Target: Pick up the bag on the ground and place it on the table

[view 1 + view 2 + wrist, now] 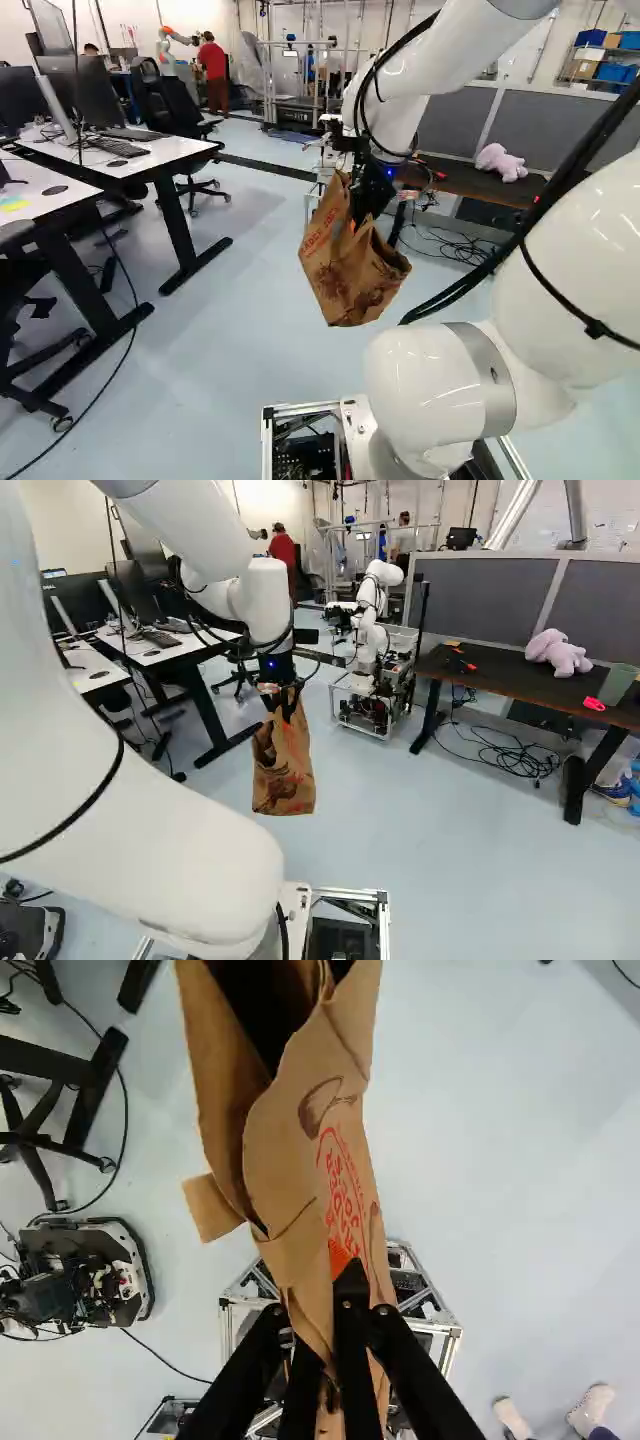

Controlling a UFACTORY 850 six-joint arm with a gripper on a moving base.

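the pick-up looks done and the carry is in hand: the black 2-finger gripper (330, 1305) is clamped on the brown paper bag (284, 765), which hangs in the air over the pale floor (450, 860), well apart from the dark-topped table (480, 678) with the pink plush toy (558, 652). if that table is the goal, the next move should raise the bag until its bottom clears the tabletop edge, bring it across beside the toy, then lower it until it stands supported before letting go.
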